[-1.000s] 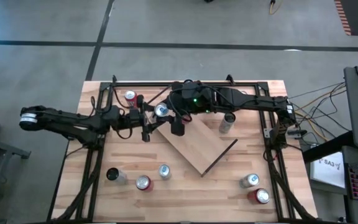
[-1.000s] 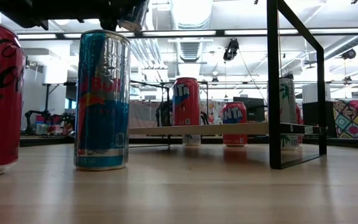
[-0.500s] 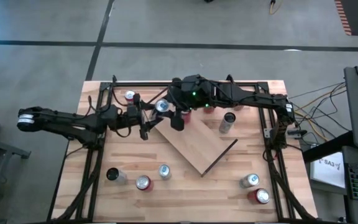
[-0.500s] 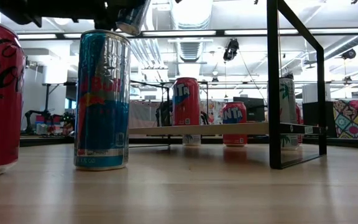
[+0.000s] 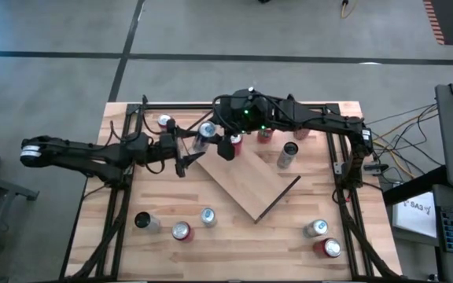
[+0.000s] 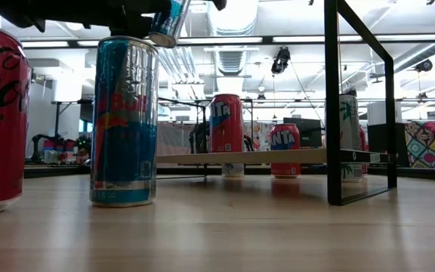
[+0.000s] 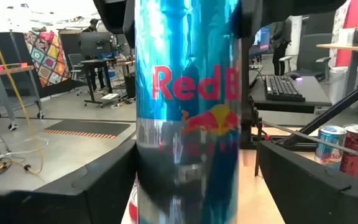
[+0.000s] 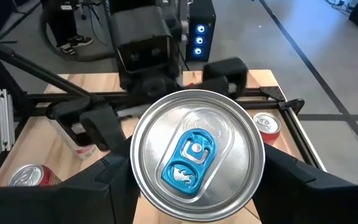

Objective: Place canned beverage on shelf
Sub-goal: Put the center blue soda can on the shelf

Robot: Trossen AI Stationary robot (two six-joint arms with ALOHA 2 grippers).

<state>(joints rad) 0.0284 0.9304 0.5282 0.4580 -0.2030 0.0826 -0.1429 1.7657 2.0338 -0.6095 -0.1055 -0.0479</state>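
Observation:
A blue and silver canned beverage [image 5: 205, 131] hangs in the air above the table's far middle, with my right gripper [image 5: 211, 137] shut on it. In the low view it shows tilted at the picture's top [image 6: 168, 20]. My left gripper [image 5: 185, 158] reaches in level from the table's left and is open. In the left wrist view its fingers stand on either side of the can's lower body [image 7: 188, 155]. I cannot tell whether they touch it. The shelf [image 5: 250, 182], a light-wood board, lies slantwise at mid-table. My right gripper pinches the can's upper wall [image 7: 185, 25], just under the top rim [image 8: 137, 163], between its two fingers [image 8: 114, 183]. It comes from the table's right, slanting a little downward. The can is lifted clear and hangs tilted, top toward the wrist.
Two red cans [image 5: 234, 142] [image 5: 264, 135] and a tall can [image 5: 288, 154] stand by the shelf's far side, another [image 5: 163, 120] at the far left. Several cans stand along the near side [image 5: 181, 230] [image 5: 208, 216] [image 5: 315, 228]. A black frame [image 5: 124, 196] rims the table.
My right gripper has carried the can a little toward the table's far edge, away from my left gripper, and the can has tipped slightly more. My left gripper has stayed about where it was.

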